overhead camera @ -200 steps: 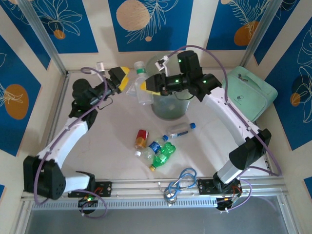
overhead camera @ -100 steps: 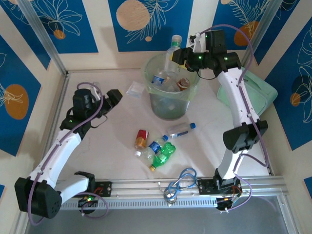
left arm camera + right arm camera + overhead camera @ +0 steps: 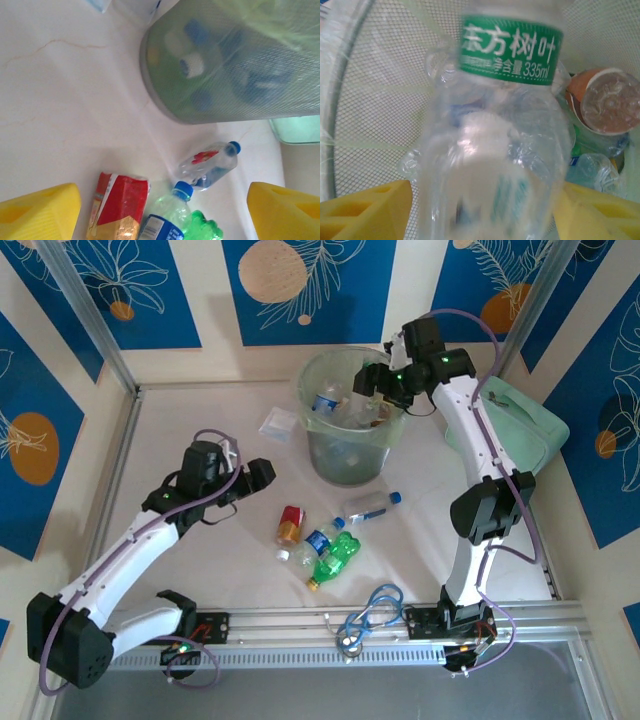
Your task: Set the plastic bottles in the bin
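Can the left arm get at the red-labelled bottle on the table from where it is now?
Probably yes: the left gripper hangs open near the red-labelled bottle, bare table between them. The blue-capped bottle close beside it may get nudged.

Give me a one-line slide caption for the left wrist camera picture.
Left fingers spread wide, facing loose bottles on the table, bin just beyond.

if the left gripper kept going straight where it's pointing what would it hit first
Probably the bin: it stands ahead of the left gripper, with the red-labelled bottle and the blue-capped bottle off to one side. Depth is unclear.
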Available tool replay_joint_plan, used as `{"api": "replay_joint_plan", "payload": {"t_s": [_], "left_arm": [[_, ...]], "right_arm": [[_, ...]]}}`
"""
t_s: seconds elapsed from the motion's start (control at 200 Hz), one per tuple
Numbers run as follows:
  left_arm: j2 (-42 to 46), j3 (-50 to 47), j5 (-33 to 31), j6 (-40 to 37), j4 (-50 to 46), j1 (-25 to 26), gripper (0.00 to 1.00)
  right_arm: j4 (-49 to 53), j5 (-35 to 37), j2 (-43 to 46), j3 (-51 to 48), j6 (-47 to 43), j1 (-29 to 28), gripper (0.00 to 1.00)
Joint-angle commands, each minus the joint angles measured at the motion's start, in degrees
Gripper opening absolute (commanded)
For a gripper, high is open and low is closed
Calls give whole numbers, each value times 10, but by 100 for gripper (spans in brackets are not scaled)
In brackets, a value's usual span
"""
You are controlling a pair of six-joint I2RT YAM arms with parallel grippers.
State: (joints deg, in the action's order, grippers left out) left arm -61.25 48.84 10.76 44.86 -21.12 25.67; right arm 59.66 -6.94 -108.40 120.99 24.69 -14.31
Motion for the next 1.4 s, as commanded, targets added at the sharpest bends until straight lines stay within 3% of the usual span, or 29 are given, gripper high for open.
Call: {"api": "replay_joint_plan", "payload": {"t_s": [0.0,0.445,0.83,0.87,0.92,1.01,1.396], "left_arm": [[-7,15,-41,-40,-60,10,87],[-58,9,-66,-53,-84,61,86],[-226,56,-122,-63,-77,145,82],[-242,65,-135,-70,-80,151,84],[-258,74,-152,-75,-80,160,94],[-284,90,-165,-85,-74,166,95],[-386,165,-190,-106,-119,179,81]], "right_arm": [[8,22,40,-9,-3,-3,77],[19,57,106,59,-2,-58,82],[-125,47,283,-203,30,-160,81],[-133,41,294,-227,39,-162,82],[-140,35,303,-252,51,-163,82],[-151,26,315,-289,66,-167,82],[-171,24,326,-330,78,-181,84]]}}
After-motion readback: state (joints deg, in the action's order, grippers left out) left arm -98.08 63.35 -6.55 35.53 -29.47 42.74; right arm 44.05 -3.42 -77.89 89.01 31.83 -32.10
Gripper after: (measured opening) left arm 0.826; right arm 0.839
